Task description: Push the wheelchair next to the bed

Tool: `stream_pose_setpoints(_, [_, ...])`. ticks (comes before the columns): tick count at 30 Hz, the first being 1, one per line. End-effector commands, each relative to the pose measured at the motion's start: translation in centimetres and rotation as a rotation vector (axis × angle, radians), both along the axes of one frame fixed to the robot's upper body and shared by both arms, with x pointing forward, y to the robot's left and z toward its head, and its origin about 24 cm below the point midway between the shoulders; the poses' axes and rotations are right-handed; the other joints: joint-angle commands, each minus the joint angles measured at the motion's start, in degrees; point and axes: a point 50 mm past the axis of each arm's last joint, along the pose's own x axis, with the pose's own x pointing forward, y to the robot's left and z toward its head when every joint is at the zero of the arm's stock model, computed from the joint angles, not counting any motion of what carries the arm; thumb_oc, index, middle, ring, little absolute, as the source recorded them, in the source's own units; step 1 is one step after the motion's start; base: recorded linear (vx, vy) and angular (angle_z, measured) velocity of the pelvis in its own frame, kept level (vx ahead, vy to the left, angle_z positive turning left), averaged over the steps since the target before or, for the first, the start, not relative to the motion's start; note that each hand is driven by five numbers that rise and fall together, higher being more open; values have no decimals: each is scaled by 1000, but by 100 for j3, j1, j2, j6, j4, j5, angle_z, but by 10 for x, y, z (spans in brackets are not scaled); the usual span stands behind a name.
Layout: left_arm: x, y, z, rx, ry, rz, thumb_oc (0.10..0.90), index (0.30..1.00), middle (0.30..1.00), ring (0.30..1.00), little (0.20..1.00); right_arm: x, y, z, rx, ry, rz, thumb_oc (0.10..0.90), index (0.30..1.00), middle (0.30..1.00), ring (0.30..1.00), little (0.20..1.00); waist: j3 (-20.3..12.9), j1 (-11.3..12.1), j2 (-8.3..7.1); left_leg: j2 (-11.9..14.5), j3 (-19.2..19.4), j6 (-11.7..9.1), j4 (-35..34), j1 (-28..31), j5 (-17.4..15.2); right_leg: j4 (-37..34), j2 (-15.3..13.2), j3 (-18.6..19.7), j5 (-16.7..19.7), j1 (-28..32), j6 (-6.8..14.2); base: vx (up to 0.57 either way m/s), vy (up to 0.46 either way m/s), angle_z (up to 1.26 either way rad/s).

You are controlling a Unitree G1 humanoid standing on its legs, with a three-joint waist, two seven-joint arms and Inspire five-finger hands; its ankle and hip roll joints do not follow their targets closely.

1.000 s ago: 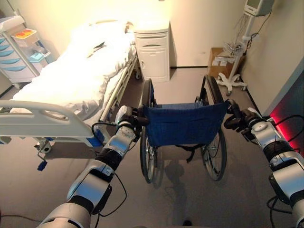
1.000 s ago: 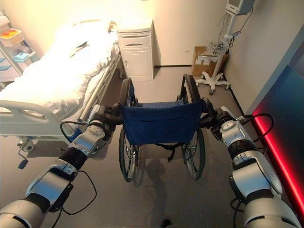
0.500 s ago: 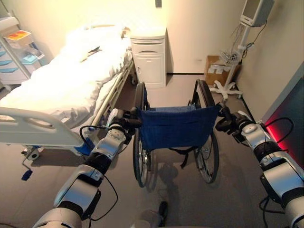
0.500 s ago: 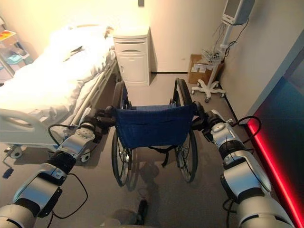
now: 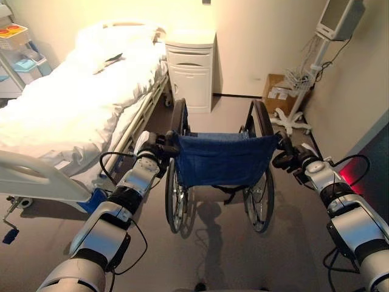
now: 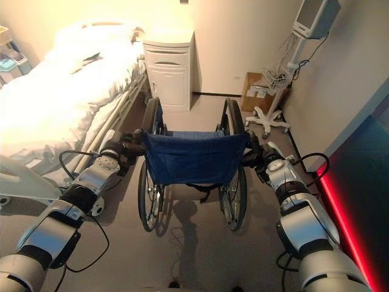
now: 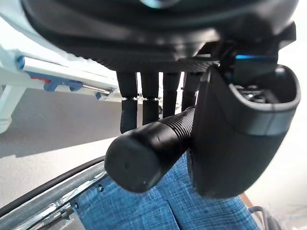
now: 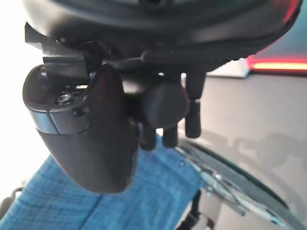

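Since the wheelchair (image 5: pixel 220 170) rides on large spoked wheels over a smooth floor (image 5: pixel 285 243), it is judged heavy but free-rolling, with a soft blue sling back that would give if pushed, so the two rigid push handles are being taken as the proper hold. It is being kept on the floor just beside the bed (image 5: pixel 73 103), near its long edge, facing the white cabinet (image 5: pixel 191 70). The left hand (image 7: pixel 158 103) is being wrapped around the left handle, the right hand (image 8: pixel 144 110) around the right one, both arms reaching forward.
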Motion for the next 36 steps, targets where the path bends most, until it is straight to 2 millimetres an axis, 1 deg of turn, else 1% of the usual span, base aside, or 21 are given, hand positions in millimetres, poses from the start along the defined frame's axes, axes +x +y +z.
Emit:
stream_pose_setpoints(1, [-36, -5, -71, 53, 320, -87, 400, 300, 300, 300, 300, 28, 74, 75, -210, -323, 515, 400, 300, 300, 300, 300, 276, -5, -115, 293, 24, -441, 857, -305, -812, 14, -21, 273, 652, 167, 160, 181, -629, 41])
stream_pose_setpoints(2, [-39, -4, -74, 54, 321, -70, 400, 300, 300, 300, 300, 28, 75, 79, -205, -323, 525, 400, 300, 300, 300, 300, 286, -68, -171, 438, 1, -529, 1190, -357, -918, 52, 117, 349, 396, 186, 189, 191, -653, 47])
stream_pose_setpoints(3, [-41, -3, -76, 50, 322, -52, 400, 300, 300, 300, 300, 28, 75, 80, -186, -323, 523, 400, 300, 300, 300, 300, 287, -102, -184, 493, 3, -549, 1290, -352, -948, 127, 178, 354, 291, 177, 174, 189, -624, 58])
stream_pose_setpoints(4, [-44, -2, -80, 50, 343, -57, 400, 300, 300, 300, 300, 28, 77, 81, -191, -307, 541, 400, 300, 300, 300, 300, 295, -179, -217, 633, 37, -571, 1484, -302, -944, 436, 310, 312, 40, 128, 86, 131, -458, 40])
stream_pose_setpoints(5, [-45, -3, -82, 41, 354, -69, 400, 300, 300, 300, 300, 27, 76, 80, -208, -296, 543, 400, 300, 300, 300, 300, 321, -233, -224, 787, 93, -639, 1668, -346, -688, 557, 414, 259, -75, 160, -18, 125, -616, 40])
stream_pose_setpoints(6, [-46, -6, -83, 57, 348, -67, 400, 300, 300, 300, 300, 25, 72, 79, -199, -283, 521, 400, 300, 300, 300, 300, 401, -277, -221, 942, 162, -751, 2065, -558, -71, 540, 564, 58, -128, 324, -191, 74, -501, 33])
stream_pose_setpoints(8, [-42, -10, -79, 59, 339, -83, 400, 300, 300, 300, 300, 24, 62, 75, -215, -260, 496, 400, 300, 300, 300, 300, 471, -374, -259, 1094, 413, -756, 2329, -656, 108, 461, 651, -73, -172, 507, -335, 52, -379, 73])
stream_pose_setpoints(12, [-32, -16, -71, 43, 321, -92, 400, 300, 300, 300, 300, 23, 48, 70, -226, -244, 431, 400, 300, 300, 300, 300, 485, -557, -230, 1163, 768, -763, 2324, -550, 143, 402, 767, -239, -262, 645, -487, 46, -253, 63])
stream_pose_setpoints(13, [-28, -18, -67, 36, 310, -89, 400, 300, 300, 300, 300, 24, 44, 69, -239, -231, 410, 400, 300, 300, 300, 300, 461, -616, -193, 1086, 920, -791, 2326, -494, 146, 358, 861, -309, -330, 734, -557, 79, -243, 70])
stream_pose_setpoints(14, [-27, -18, -67, 34, 307, -87, 400, 300, 300, 300, 300, 25, 43, 69, -240, -229, 404, 400, 300, 300, 300, 300, 463, -626, -186, 1078, 936, -795, 2327, -482, 153, 345, 879, -317, -337, 754, -569, 116, -273, 69])
stream_pose_setpoints(16, [-24, -17, -62, 32, 289, -77, 400, 300, 300, 300, 300, 27, 42, 69, -240, -207, 376, 400, 300, 300, 300, 300, 458, -542, -119, 600, 766, -745, 1985, -419, -125, 276, 1031, -290, -404, 897, -563, 125, -180, 51])
stream_pose_setpoints(17, [-23, -16, -62, 33, 285, -74, 400, 300, 300, 300, 300, 27, 43, 68, -239, -205, 373, 400, 300, 300, 300, 300, 445, -533, -119, 540, 739, -734, 1936, -429, -147, 275, 1037, -285, -405, 888, -559, 171, -180, 32])
stream_pose_setpoints(18, [-22, -12, -59, 48, 263, -56, 400, 300, 300, 300, 300, 28, 47, 67, -228, -197, 360, 400, 300, 300, 300, 300, 455, -461, -53, 328, 800, -739, 1614, -515, -93, 193, 1217, -264, -457, 1033, -578, 122, -119, 15])
stream_pose_setpoints(19, [-22, -12, -58, 49, 261, -55, 400, 300, 300, 300, 300, 28, 47, 68, -226, -197, 358, 400, 300, 300, 300, 300, 464, -456, -51, 320, 807, -740, 1600, -510, -88, 185, 1224, -261, -460, 1050, -579, 222, -181, 19])
stream_pose_setpoints(20, [-19, -8, -53, 52, 233, -40, 400, 300, 300, 300, 300, 28, 50, 64, -221, -185, 341, 400, 300, 300, 300, 300, 465, -360, 2, 98, 865, -758, 1259, -761, 70, 41, 1395, -233, -481, 1209, -601, 191, -124, 12])
stream_pose_setpoints(21, [-18, -7, -51, 51, 222, -31, 400, 300, 300, 300, 300, 28, 51, 62, -219, -178, 336, 400, 300, 300, 300, 300, 465, -303, 27, -18, 880, -761, 1098, -898, 157, -39, 1476, -198, -482, 1292, -604, 202, -126, 12])
stream_pose_setpoints(24, [-16, -1, -47, 56, 213, -4, 400, 300, 300, 300, 300, 28, 51, 58, -199, -148, 318, 400, 300, 300, 300, 300, 444, -181, 80, -233, 966, -746, 719, -1139, 338, -156, 1625, -144, -491, 1454, -594, 199, -76, -21])
stream_pose_setpoints(27, [-16, 14, -44, 62, 212, 28, 400, 300, 300, 300, 300, 30, 54, 59, -175, -136, 334, 400, 300, 300, 300, 300, 388, -17, 168, -301, 1039, -738, 369, -1368, 679, -86, 1813, -120, -640, 1635, -640, 259, -37, -53])
stream_pose_setpoints(30, [-19, 21, -46, 43, 210, 56, 400, 300, 300, 300, 300, 30, 59, 57, -153, -132, 354, 400, 300, 300, 300, 300, 333, -16, 151, -281, 1246, -617, 466, -1312, 496, 96, 1849, -115, -771, 1645, -649, 224, 22, -64])
stream_pose_setpoints(32, [-22, 25, -48, 34, 202, 53, 400, 300, 300, 300, 300, 28, 60, 55, -156, -127, 364, 400, 300, 300, 300, 300, 294, 5, 101, -340, 1193, -496, 580, -1270, 314, 239, 1826, -67, -860, 1647, -612, 225, 29, -28])
stream_pose_setpoints(36, [-22, 22, -51, 27, 187, 30, 400, 300, 300, 300, 300, 27, 56, 50, -94, -114, 331, 400, 300, 300, 300, 300, 244, 18, 31, -356, 1222, -428, 504, -1071, 182, 229, 1818, -124, -908, 1656, -594, 208, 18, 8])
